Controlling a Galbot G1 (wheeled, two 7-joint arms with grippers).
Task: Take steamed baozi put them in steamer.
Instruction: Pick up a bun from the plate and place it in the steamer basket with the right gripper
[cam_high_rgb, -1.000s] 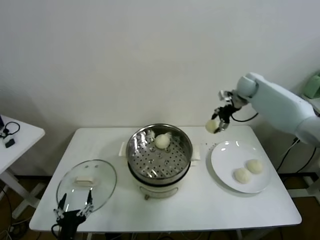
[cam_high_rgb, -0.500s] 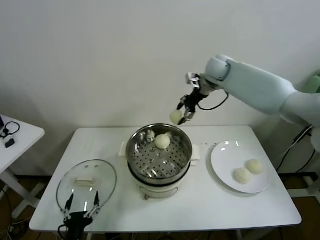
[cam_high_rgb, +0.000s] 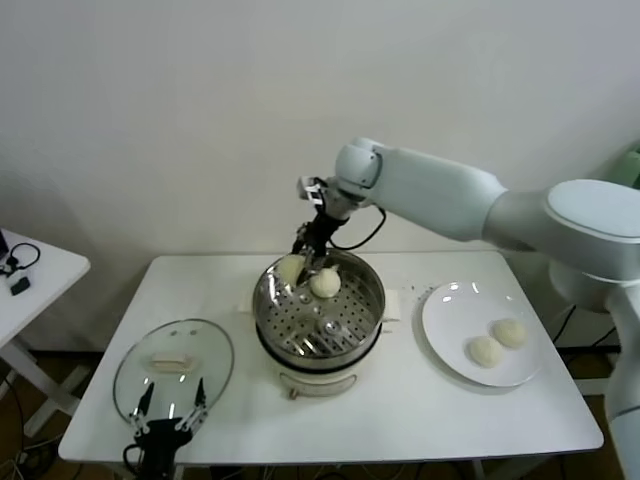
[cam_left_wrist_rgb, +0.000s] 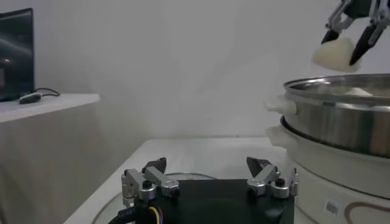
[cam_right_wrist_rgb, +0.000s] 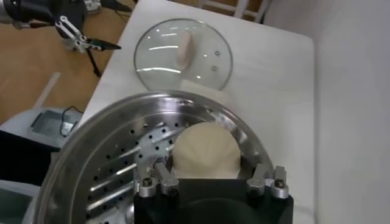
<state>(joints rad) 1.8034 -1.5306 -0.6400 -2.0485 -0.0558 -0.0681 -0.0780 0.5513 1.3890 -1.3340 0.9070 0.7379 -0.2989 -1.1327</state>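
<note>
The steamer (cam_high_rgb: 345, 345) stands mid-table with one steamed baozi (cam_high_rgb: 324, 283) on its perforated tray. My right gripper (cam_high_rgb: 298, 264) is shut on a second baozi (cam_high_rgb: 290, 268) and holds it just above the steamer's back-left rim. In the right wrist view this baozi (cam_right_wrist_rgb: 204, 151) fills the gripper (cam_right_wrist_rgb: 207, 165) over the tray (cam_right_wrist_rgb: 116, 170). Two more baozi (cam_high_rgb: 485, 350) (cam_high_rgb: 509, 332) lie on the white plate (cam_high_rgb: 452, 305). My left gripper (cam_high_rgb: 170, 415) is open and empty at the table's front left, also seen in the left wrist view (cam_left_wrist_rgb: 207, 164).
A round glass lid (cam_high_rgb: 175, 360) lies flat at the front left, just beyond the left gripper. A white side table (cam_high_rgb: 35, 270) stands further left. The wall runs close behind the table. The steamer also shows in the left wrist view (cam_left_wrist_rgb: 341, 115).
My right arm has carried the baozi left from above the plate to the steamer's back-left rim. The left gripper has shifted slightly to the right.
</note>
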